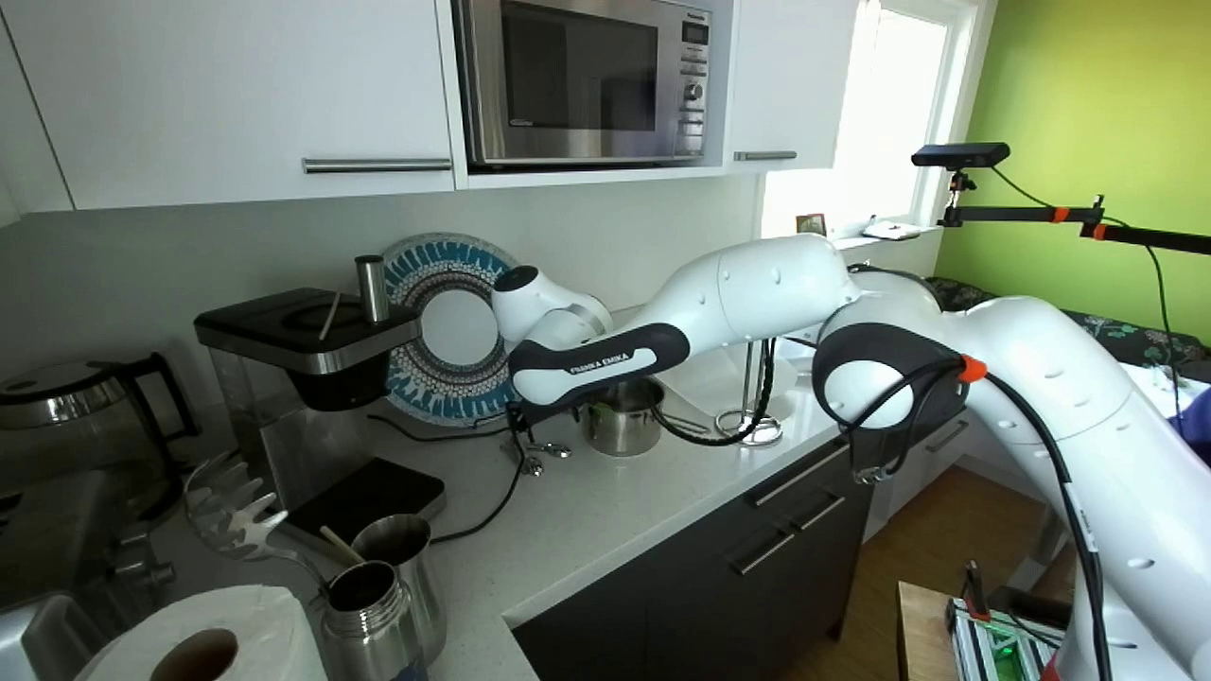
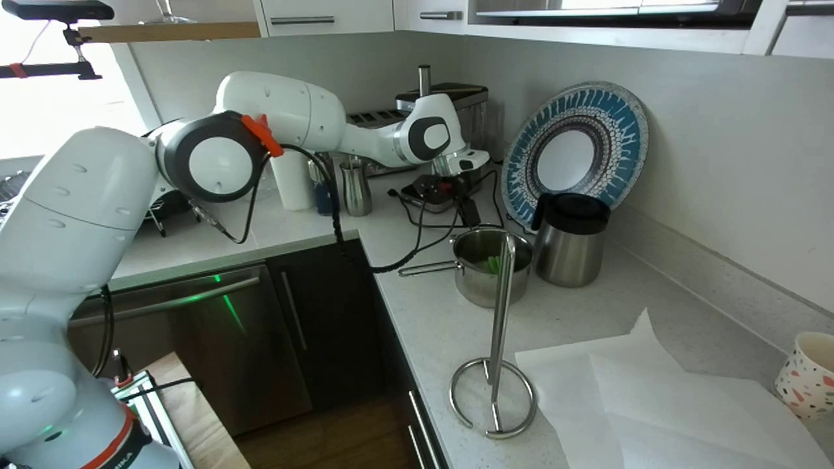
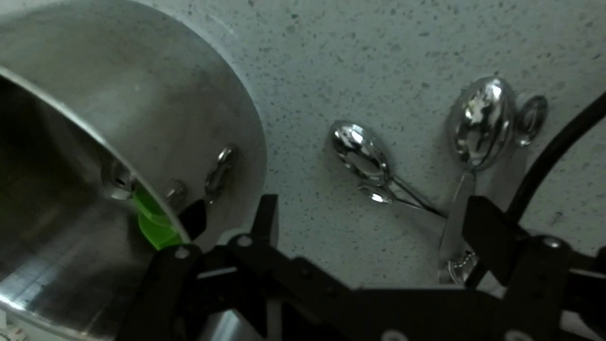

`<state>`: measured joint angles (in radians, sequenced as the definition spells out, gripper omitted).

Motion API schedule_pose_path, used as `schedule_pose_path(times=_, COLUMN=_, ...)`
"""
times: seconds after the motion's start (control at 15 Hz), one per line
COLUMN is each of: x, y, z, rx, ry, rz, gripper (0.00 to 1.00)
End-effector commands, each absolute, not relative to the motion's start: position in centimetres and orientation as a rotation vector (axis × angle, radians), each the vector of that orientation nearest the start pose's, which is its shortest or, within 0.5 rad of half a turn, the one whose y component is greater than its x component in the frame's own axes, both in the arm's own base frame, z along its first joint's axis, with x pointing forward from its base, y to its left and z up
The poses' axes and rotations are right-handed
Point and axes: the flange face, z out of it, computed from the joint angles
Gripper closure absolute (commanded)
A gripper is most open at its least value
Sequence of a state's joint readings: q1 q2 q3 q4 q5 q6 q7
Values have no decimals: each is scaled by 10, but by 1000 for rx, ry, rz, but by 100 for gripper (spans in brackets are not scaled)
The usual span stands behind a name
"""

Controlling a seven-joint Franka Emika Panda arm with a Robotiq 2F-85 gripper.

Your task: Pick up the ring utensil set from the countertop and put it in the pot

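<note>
The ring utensil set (image 3: 483, 123), several shiny measuring spoons, lies fanned out on the countertop. It also shows in an exterior view (image 1: 537, 458); in an exterior view it is hidden behind the pot and gripper. The pot (image 3: 199, 90), round shiny steel with something green inside, stands beside the spoons and shows in both exterior views (image 1: 623, 433) (image 2: 479, 286). My gripper (image 3: 371, 202) is open above the spoons, with nothing held. One finger is near the pot's wall, the other over the spoons' handles, partly hiding their joined end. The gripper also shows in an exterior view (image 2: 464, 210).
A black cable (image 3: 558, 151) runs beside the spoons. A steel jug with a black lid (image 2: 570, 254) stands beside the pot. A patterned plate (image 2: 616, 156) leans on the wall. A steel stand with a ring base (image 2: 500, 326) and a coffee maker (image 1: 307, 326) are nearby.
</note>
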<state>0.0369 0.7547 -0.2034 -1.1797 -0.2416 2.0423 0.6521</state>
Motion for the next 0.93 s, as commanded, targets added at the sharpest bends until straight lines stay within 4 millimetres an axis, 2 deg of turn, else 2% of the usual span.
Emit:
schedule_pose_path(times=0.0, x=762, y=-88, z=341, rx=-3159, ry=1238, rz=-360, gripper=0)
schedule_pose_path(times=0.47, x=776, y=-84, z=319, rx=-2970, ry=1396, rz=-503, gripper=0)
schedule_pose_path(times=0.73, x=783, y=-82, z=314, rx=-2902, ry=1399, rz=-583, gripper=0)
schedule_pose_path(times=0.87, x=783, y=-81, z=309, rx=-2926, ry=1350, rz=-576, gripper=0)
